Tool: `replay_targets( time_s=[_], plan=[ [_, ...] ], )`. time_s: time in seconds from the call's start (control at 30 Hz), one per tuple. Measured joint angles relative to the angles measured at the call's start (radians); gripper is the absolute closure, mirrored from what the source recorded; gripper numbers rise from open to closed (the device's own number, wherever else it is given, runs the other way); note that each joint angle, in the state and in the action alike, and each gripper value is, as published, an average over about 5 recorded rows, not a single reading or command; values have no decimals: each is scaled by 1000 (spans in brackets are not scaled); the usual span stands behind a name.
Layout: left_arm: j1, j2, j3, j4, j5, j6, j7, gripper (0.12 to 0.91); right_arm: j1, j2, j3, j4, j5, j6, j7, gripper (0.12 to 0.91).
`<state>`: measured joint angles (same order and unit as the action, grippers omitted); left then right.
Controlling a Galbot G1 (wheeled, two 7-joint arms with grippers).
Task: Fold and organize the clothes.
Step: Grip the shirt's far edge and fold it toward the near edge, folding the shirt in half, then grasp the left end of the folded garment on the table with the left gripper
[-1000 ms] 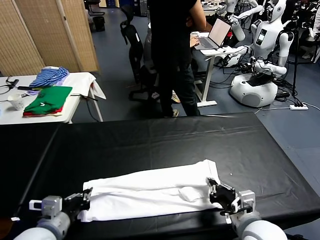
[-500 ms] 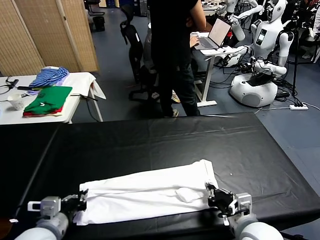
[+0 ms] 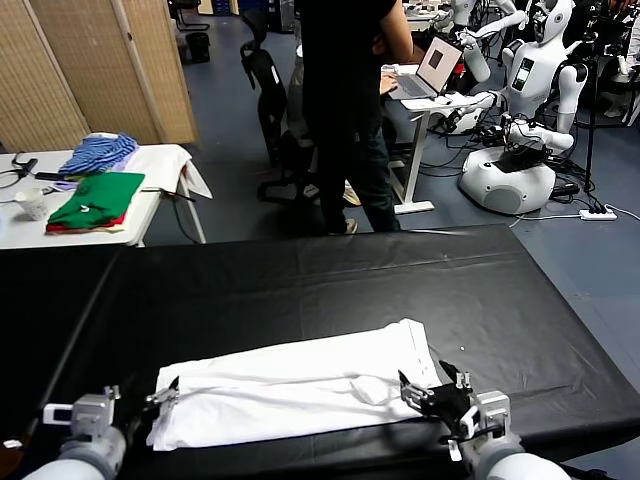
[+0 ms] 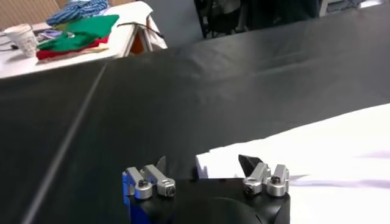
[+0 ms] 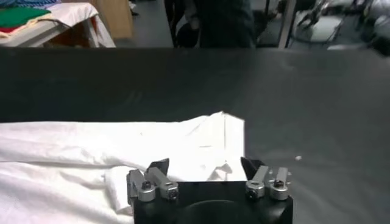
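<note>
The white short-sleeved cotton T-shirt (image 3: 300, 388) lay on the black cloth-covered surface (image 3: 330, 280) near its front edge, already folded lengthwise into a long flat band running from one side to the other, plain white side up. By that showing, the first long fold looked done; the band had not yet been folded across into a compact packet, nor set anywhere in particular, so roughly half the work seemed left.

The left gripper (image 3: 163, 397) sat at the left end of the band with its fingers spread, holding nothing; in the left wrist view the shirt's corner (image 4: 210, 159) lay just ahead, between the open tips of the left gripper (image 4: 204, 164). The right gripper (image 3: 432, 388) sat at the right end, fingers likewise spread and empty, the cloth's edge just in front of them.

Well behind, a white side table (image 3: 150, 165) carried folded green and red garments (image 3: 95, 200), a blue striped garment (image 3: 100, 152) and a paper cup (image 3: 32, 203). A person in dark clothes (image 3: 345, 110) stood beyond the surface by a laptop (image 3: 430, 70). Nothing lay on the black cloth to obstruct a cross fold.
</note>
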<state>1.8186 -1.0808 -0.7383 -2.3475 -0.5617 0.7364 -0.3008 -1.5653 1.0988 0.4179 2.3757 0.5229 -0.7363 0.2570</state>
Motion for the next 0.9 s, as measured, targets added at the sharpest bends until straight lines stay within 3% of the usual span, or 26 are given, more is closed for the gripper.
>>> replay_targets(
  time_s=[0.1, 0.3, 0.57, 0.67, 0.9],
  plan=[
    [1, -5, 8, 9, -11, 0, 5, 123, 17, 5, -9, -35, 2, 0, -4, 118],
    [-18, -18, 13, 31, -101, 0, -23, 123, 18, 9, -10, -60, 1, 0, -4, 118],
    [-39, -28, 33, 59, -120, -1, -25, 153, 10, 9, -6, -57, 0, 0, -3, 118],
    [-42, -29, 36, 64, -120, -3, -22, 258, 8, 12, -8, -58, -1, 0, -3, 118],
    [-55, -30, 45, 73, -138, -4, -14, 691, 2, 16, -6, -55, -2, 0, -2, 118]
  ],
)
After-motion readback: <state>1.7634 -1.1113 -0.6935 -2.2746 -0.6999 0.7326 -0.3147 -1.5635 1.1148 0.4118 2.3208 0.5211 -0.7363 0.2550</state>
